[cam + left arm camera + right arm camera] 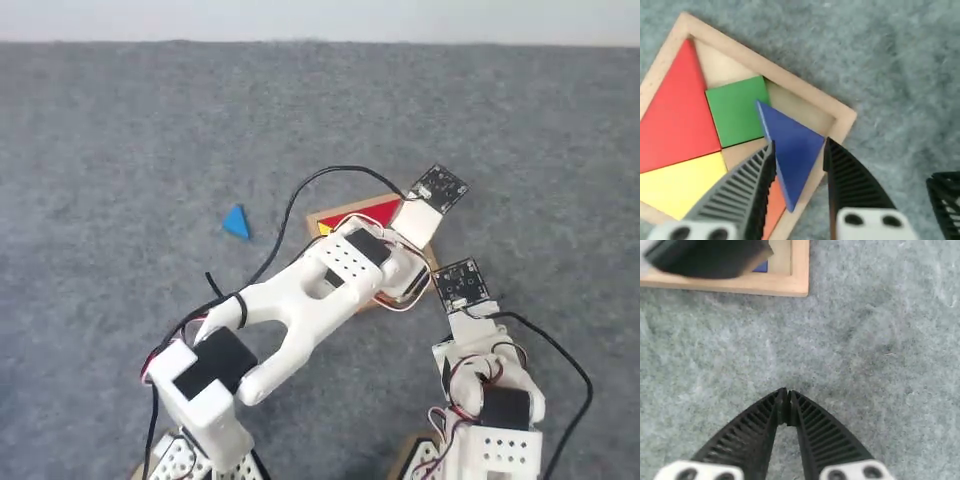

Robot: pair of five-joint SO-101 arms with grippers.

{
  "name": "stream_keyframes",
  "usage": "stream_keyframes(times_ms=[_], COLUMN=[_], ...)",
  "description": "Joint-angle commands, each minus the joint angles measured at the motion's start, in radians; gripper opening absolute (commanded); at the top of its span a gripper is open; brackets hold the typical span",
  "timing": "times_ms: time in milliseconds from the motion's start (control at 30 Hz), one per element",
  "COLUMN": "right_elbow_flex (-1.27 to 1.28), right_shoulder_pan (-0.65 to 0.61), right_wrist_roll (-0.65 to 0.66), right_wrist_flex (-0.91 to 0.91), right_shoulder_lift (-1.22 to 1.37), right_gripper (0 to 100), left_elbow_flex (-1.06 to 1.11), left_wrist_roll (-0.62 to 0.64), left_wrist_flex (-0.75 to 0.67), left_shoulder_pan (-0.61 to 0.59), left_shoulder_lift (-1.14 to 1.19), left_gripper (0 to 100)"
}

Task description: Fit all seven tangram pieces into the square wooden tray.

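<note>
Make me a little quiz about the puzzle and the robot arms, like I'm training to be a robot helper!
1. True or false: the right tool is holding a puzzle piece.
2. What colour is the square piece in the wooden tray? A) red B) green C) yellow
3. Fill the gap: the left tool grips a dark blue piece shaped like a ____.

Key: 1 false, it is shut on nothing, above the carpet. 2 B. 3 triangle.
</note>
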Motion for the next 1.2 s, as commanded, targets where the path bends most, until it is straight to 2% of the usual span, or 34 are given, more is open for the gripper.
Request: stream_keyframes(times_ms=[0, 200, 367, 533, 833, 1167], right_elbow_flex=[0.017, 0.017, 0.017, 0.017, 0.017, 0.017], right_shoulder_pan=[-0.002, -0.004, -0.004, -0.004, -0.004, -0.004], right_wrist_roll=[0.008, 0.008, 0.008, 0.008, 0.008, 0.008], right_wrist_flex=[0.002, 0.002, 0.002, 0.002, 0.002, 0.002], right_shoulder_lift=[-0.015, -0.015, -0.015, -0.015, -0.015, -0.015], right_gripper=[0.8, 0.8, 0.8, 0.8, 0.8, 0.8], left_elbow_flex=[-0.044, 0.11, 0.369, 0.499, 0.323, 0.317], left_wrist_roll=[0.003, -0.038, -0.106, -0.107, -0.109, -0.11], left_wrist_flex=[-0.012, -0.046, -0.233, -0.388, -0.265, -0.265], left_shoulder_pan=[-0.044, -0.092, -0.091, -0.092, -0.094, -0.103], left_shoulder_lift=[-0.069, -0.295, -0.427, -0.367, -0.189, -0.209], left_gripper=[15, 15, 15, 15, 15, 15])
